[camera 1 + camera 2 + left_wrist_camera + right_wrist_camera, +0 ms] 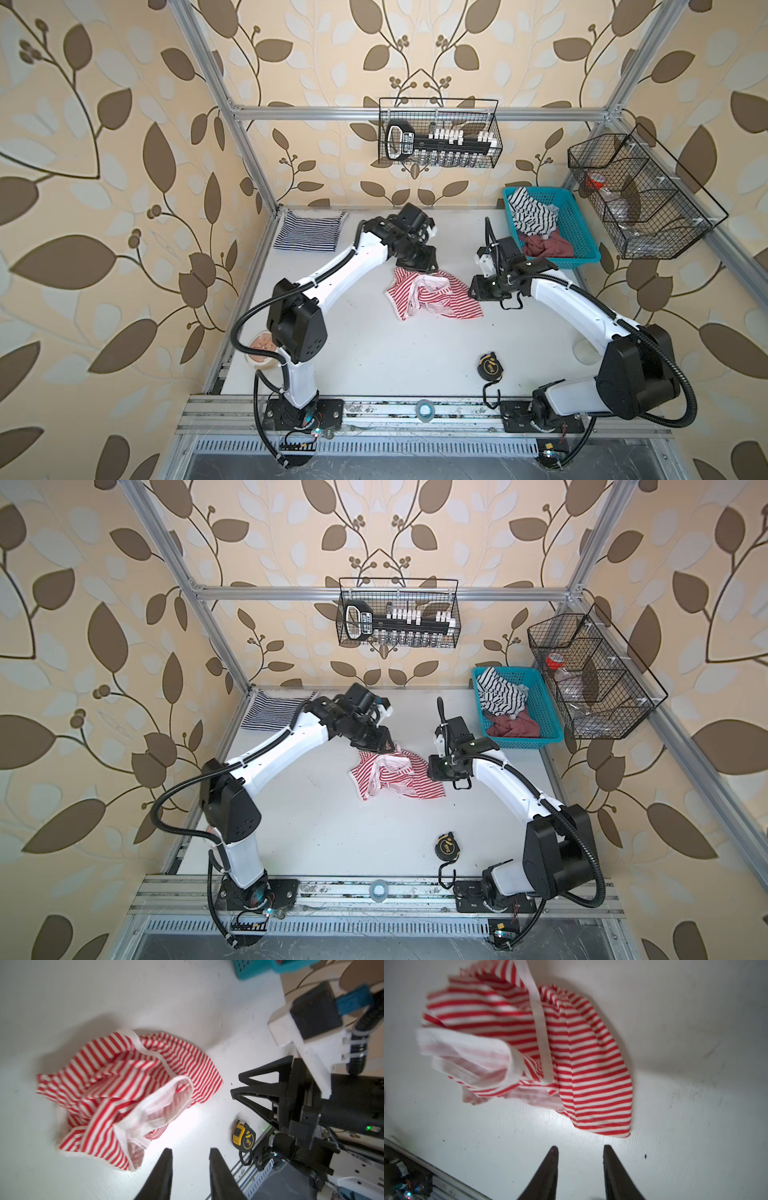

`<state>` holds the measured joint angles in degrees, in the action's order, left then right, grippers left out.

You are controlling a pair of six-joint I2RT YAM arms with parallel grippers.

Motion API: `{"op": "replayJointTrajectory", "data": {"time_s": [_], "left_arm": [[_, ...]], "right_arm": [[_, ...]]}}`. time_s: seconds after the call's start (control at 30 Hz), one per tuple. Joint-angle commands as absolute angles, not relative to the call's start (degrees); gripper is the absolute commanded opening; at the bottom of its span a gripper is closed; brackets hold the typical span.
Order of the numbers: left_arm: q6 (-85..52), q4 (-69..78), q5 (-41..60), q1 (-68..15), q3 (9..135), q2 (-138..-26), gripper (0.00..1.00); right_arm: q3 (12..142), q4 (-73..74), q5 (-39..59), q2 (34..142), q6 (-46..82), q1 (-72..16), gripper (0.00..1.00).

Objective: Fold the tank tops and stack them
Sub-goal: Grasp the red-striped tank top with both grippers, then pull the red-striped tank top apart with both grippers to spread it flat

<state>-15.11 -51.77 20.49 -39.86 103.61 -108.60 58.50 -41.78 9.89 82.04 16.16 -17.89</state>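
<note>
Two tops are out on the surface (395, 353). The navy top (307, 230) lies flat and folded in the far-left corner. The red top (436, 297) sits crumpled in a loose heap near the middle, with white trim and pale inside showing.

Left gripper (190, 1149) hangs at the heap's far side. Its jaws are apart with nothing between them, and the tips are over bare surface just beside the cloth.

Right gripper (579, 1147) sits at the heap's right side. Its jaws are also spread and empty, close to the hem of the red top (591, 1064) but not touching it. The left wrist view shows the same gap between the fingers (257, 1076).

Over in the far-right corner, the basket (575, 232) holds a black-and-white striped garment and a dusky red one, both bunched. A tape measure (490, 366) lies near the front edge, well clear of the tops.
</note>
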Motion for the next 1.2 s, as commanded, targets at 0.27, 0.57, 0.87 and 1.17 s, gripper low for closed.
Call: {"op": "replayJointTrajectory", "data": {"time_s": [0.27,0.57,0.87,1.17], "left_arm": [[-10.9,-63.7,17.6,-46.7,108.4,-116.4,0.29],[-12.3,-63.4,14.5,-46.3,111.7,-121.7,0.31],[-16.0,-59.9,13.2,-40.6,110.3,-123.1,0.31],[-17.4,-55.9,13.5,-33.3,109.5,-124.3,0.18]], "right_arm": [[53.3,-35.5,10.3,87.0,16.5,-24.1,0.51],[56.1,-29.8,11.7,95.9,16.4,-22.3,0.47],[57.0,-30.9,12.7,97.8,16.2,-23.3,0.03],[60.2,-37.2,16.3,85.2,16.0,-22.5,0.0]]}}
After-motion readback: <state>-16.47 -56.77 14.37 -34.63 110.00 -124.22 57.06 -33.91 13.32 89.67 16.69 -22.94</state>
